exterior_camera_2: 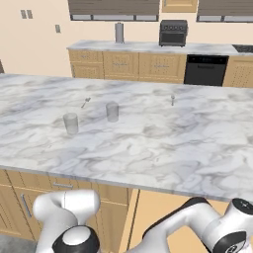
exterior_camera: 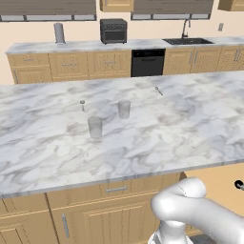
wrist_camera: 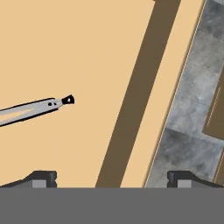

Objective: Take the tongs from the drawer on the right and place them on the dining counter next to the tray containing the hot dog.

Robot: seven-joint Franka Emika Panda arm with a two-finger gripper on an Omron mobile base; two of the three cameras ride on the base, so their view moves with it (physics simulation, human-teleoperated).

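Note:
My gripper (wrist_camera: 113, 179) looks down into the open drawer (wrist_camera: 87, 52), its two fingertips wide apart with nothing between them. The tongs (wrist_camera: 43, 106) lie on the drawer's tan floor, up and to the left of the left fingertip (wrist_camera: 43, 178); they are slender and grey with a black end. A brown band, the drawer's side, runs diagonally between the fingertips. In the base views the drawer (exterior_camera: 217, 183) (exterior_camera_2: 158, 207) stands pulled out under the dining counter (exterior_camera: 143, 138) (exterior_camera_2: 163, 143), with my arm reaching down over it. The tray and the hot dog are out of view.
Two clear glasses (exterior_camera: 95, 127) (exterior_camera: 124, 109) and two small utensils (exterior_camera: 82, 104) (exterior_camera: 158, 90) stand on the marble top. Beyond it is the wall counter with a sink (exterior_camera: 187, 41) and a black dishwasher (exterior_camera: 147, 63). Grey floor tiles (wrist_camera: 192, 96) lie beside the drawer.

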